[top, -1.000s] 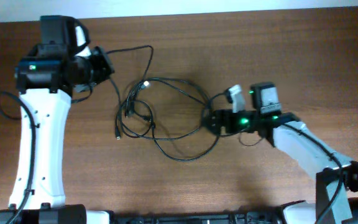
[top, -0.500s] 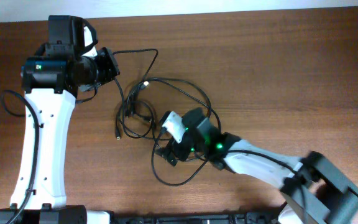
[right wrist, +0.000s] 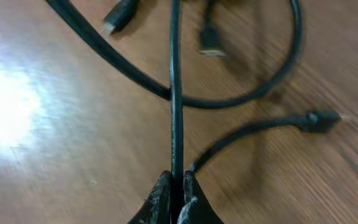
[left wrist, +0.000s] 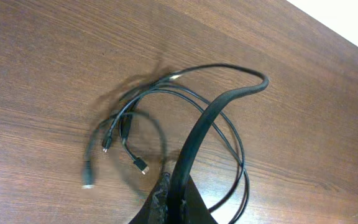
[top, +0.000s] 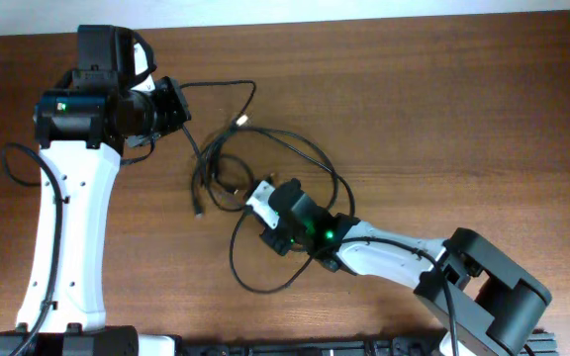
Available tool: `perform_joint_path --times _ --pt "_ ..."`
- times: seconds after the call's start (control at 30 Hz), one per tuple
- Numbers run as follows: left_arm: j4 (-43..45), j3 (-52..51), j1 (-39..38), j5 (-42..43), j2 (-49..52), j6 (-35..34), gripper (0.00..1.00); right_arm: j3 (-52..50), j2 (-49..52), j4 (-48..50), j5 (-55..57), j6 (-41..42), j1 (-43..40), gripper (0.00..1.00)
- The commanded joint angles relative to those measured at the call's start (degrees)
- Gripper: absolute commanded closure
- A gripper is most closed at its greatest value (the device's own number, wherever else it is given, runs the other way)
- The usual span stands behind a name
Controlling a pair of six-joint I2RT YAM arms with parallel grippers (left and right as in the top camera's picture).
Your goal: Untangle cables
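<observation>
At right end effector: closed on one strand of the cables, pinched mid-run.
At left end effector: clamped on another strand, which arcs away over the desk.
Cables location: loose tangle mid-desk, between our two arms.
Handling: we judge them light, limp and slippery; grip near the plug ends and pull slowly.
Views: the wrist views show the grips; only overhead shows the whole tangle.

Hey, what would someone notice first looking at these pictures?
A tangle of black cables sprawls in the middle of the table. The right gripper pinches one strand at the tangle's lower middle, and the left gripper grips another at its upper left.
</observation>
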Motion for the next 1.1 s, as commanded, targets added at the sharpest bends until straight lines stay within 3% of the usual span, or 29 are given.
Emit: perform_joint_path --times 0.0,0.33,0.53,0.73,0.93,1.07 --pt "-0.8 1.1 -0.1 -0.1 0.4 2.2 1.00 0.9 -4.1 -3.7 3.3 4.0 -5.9 0.96" --pt "-2.9 1.1 -0.1 -8.2 0.4 2.2 1.00 0.9 -26.6 -20.9 3.3 4.7 -31.6 0.96" --pt "-3.0 1.1 -0.1 -11.5 0.4 2.1 1.00 0.9 -26.6 -31.9 3.3 4.8 -43.5 0.96" --pt "-4.3 1.1 6.1 -26.4 0.4 -1.1 1.00 0.8 -26.4 -33.7 2.5 12.9 -56.8 0.96" --pt "-5.2 1.1 13.6 -21.5 0.4 -1.7 1.00 0.7 -26.4 -34.7 0.0 20.3 -67.3 0.96" --pt "-4.6 1.1 15.3 -13.6 0.4 -5.6 1.00 0.4 -26.4 -35.3 -11.0 20.1 -68.0 0.96"
